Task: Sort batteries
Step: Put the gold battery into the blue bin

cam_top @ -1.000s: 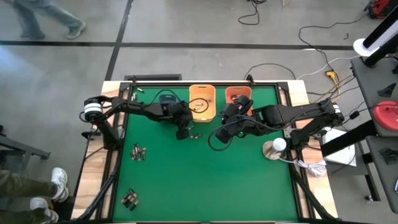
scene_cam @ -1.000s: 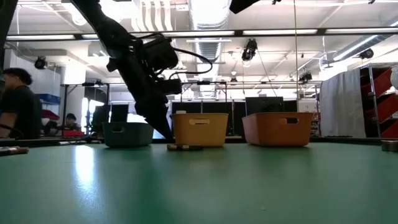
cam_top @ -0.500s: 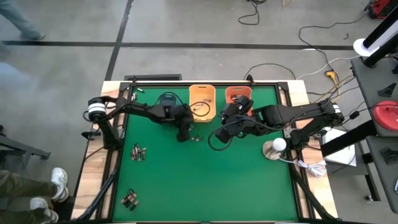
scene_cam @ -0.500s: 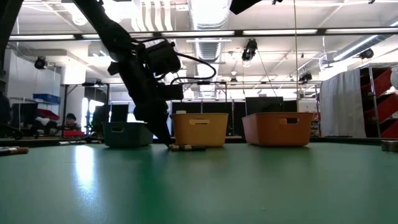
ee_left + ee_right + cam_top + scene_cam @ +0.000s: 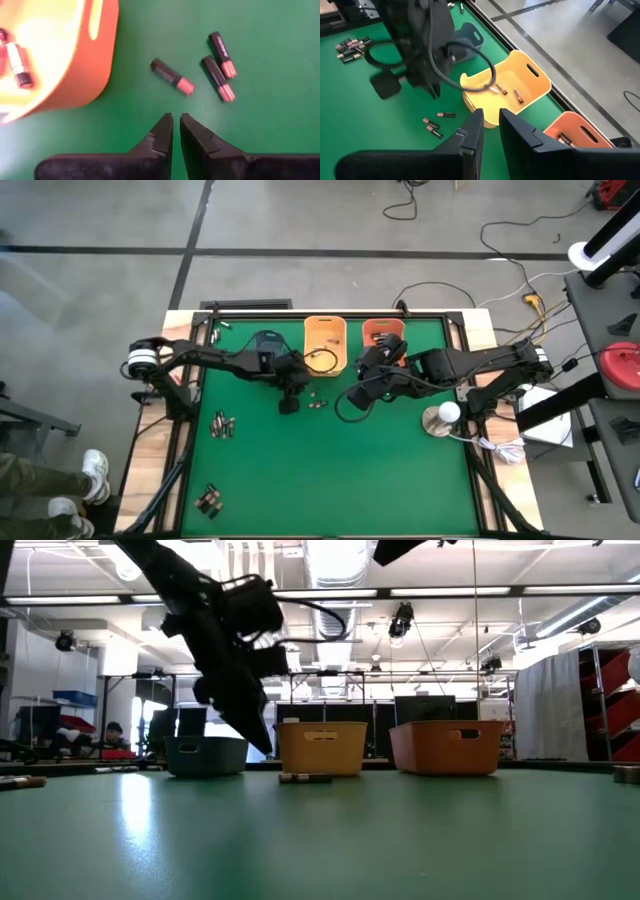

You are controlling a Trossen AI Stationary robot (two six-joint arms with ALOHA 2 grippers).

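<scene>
Green felt covers the table [image 5: 330, 460], and 3 bins stand in a row at its far edge: a grey-blue bin [image 5: 268, 340] on the left, a yellow-orange bin [image 5: 325, 343] in the middle and an orange bin [image 5: 381, 333] on the right. The left gripper [image 5: 175, 131] hangs above the felt just in front of the yellow-orange bin, its 2 dark fingers [image 5: 161, 135] pressed nearly together with only a thin slit between them, clenched on nothing. Just beyond its tips lie 3 loose batteries [image 5: 171, 77], dark with copper-coloured ends, flat on the felt and apart from the fingers; 2 of them lie close side by side, the 3rd a little to one side, nearer the yellow-orange bin. In the low view the same cells [image 5: 303, 778] show as a short line in front of that bin. The right gripper [image 5: 490, 122] hovers to the right, near the orange bin, its fingers [image 5: 472, 131] held narrowly apart with nothing between them. 3 batteries [image 5: 507, 93] lie inside the yellow-orange bin, and at least 1 more [image 5: 560, 138] in the orange bin. A cluster of batteries [image 5: 223, 424] lies on the left part of the table, and another cluster [image 5: 208, 499] sits near the left front corner.
</scene>
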